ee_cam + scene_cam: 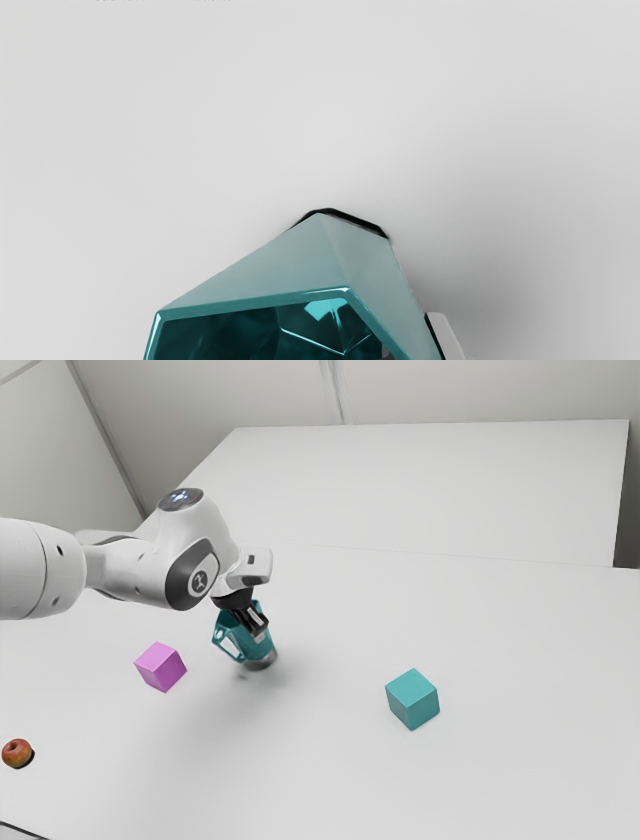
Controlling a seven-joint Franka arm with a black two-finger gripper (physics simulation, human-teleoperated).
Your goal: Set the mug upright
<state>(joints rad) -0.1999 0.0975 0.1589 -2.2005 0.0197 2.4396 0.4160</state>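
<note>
- Toward the exterior view's left, our arm reaches over the white table, its gripper at the mug.
- State of our gripper: we cannot tell whether it stands wide, narrow or closed about the mug.
- Teal mug: we see it mouth upward, leaning somewhat toward the exterior view's left, its dark base lowest; we cannot tell whether the base sits flat.
- Wrist view: we look into the mug's mouth past its angular rim.
- Surroundings: we note a pink cube near the mug, a teal cube toward the exterior view's right, and an apple well apart.
</note>
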